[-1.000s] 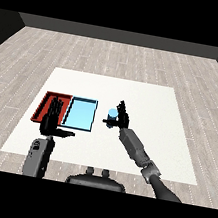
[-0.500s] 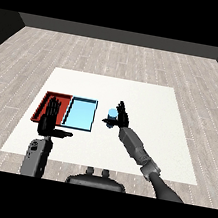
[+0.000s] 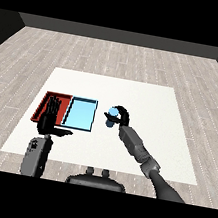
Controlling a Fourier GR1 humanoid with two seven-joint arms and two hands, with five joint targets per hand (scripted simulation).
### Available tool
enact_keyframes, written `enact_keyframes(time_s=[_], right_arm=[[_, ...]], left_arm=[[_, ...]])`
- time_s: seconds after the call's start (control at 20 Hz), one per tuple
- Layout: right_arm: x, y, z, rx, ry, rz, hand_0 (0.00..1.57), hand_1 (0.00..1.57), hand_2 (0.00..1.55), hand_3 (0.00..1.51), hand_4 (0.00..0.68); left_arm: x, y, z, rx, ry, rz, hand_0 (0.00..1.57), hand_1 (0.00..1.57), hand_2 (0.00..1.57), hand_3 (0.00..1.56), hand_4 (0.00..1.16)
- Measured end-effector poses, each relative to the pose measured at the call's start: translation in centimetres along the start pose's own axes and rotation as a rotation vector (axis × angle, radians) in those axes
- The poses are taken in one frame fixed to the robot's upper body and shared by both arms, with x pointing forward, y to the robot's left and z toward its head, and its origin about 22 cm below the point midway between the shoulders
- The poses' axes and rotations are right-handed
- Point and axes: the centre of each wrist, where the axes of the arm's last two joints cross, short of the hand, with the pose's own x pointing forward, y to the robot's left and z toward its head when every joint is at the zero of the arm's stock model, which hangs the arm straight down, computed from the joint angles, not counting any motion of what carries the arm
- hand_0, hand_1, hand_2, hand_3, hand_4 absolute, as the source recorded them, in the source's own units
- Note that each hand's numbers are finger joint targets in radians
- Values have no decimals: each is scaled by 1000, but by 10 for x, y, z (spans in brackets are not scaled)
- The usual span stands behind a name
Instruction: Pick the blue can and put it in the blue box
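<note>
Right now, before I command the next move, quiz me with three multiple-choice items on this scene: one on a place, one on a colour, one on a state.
1. Where is the blue can?
A. in the red tray
B. on the table right of the light blue tray
C. in the light blue tray

2. Which tray lies nearer the can?
A. light blue tray
B. red tray
C. a green tray

3. What is the right hand doing?
A. lying flat
B. out of view
C. curling round the can

Key: 1 B, the can stands outside both trays. 2 A, light blue is the right-hand tray. 3 C, its fingers wrap the can.
</note>
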Motion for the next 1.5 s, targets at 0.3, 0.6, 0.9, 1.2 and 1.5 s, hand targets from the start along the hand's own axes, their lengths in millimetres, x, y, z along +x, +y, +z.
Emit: enact_keyframes(time_s=[0.3, 0.6, 0.9, 1.2, 1.5], right_arm=[[14, 12, -6, -3, -27, 44, 1445, 1445, 1454, 1400, 629], [41, 24, -19, 28, -99, 105, 1432, 1432, 1449, 1399, 623], [72, 26, -28, 57, -199, 158, 1436, 1436, 1440, 1406, 620], [84, 4, -10, 76, -249, 190, 1418, 1418, 1445, 1407, 622], [99, -24, 29, 87, -269, 210, 1435, 1435, 1452, 1404, 606]], left_arm=[[-5, -2, 9, -16, 10, -16, 0, 0, 0, 0, 0], [-7, -17, 3, -74, 40, -12, 0, 0, 0, 0, 0], [-13, -47, -5, -135, 107, 4, 0, 0, 0, 0, 0], [-22, -75, -7, -187, 161, 21, 0, 0, 0, 0, 0], [-29, -87, -5, -210, 182, 44, 0, 0, 0, 0, 0]])
